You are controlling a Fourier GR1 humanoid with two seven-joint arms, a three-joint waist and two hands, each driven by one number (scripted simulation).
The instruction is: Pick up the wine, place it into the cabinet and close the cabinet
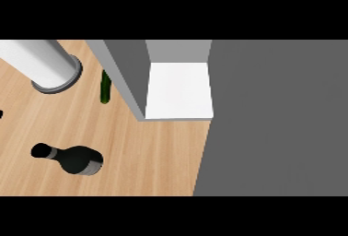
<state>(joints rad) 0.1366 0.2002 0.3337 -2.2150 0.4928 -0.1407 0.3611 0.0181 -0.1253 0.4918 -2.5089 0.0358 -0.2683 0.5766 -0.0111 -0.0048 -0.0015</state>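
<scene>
Wine point(71, 158): dark bottle is sitting on the wooden counter point(149, 156) at the lower left, seen from steeply above; it is looking upright or only slightly tilted, and which one I cannot tell.
Long axis: neck and cap are showing toward the left, the wide body toward the right.
Cabinet point(178, 90): its white inner floor is lying open to view, up and to the right of the wine, well apart from it; a grey panel is edging it on the left.
Hands: only a black fingertip of one hand is showing, at the left edge, so whether fingers are released or clenched cannot be told; nothing is grasping the wine.
Nearer arm: judging by position alone, the wine is lying on the robot's left side, so the left hand is probably the closer one.
Bystanders: a white cylinder point(44, 64) is standing at the upper left; a cucumber is lying just beside the cabinet's left wall.
Stage: pickup is not yet begun.
</scene>
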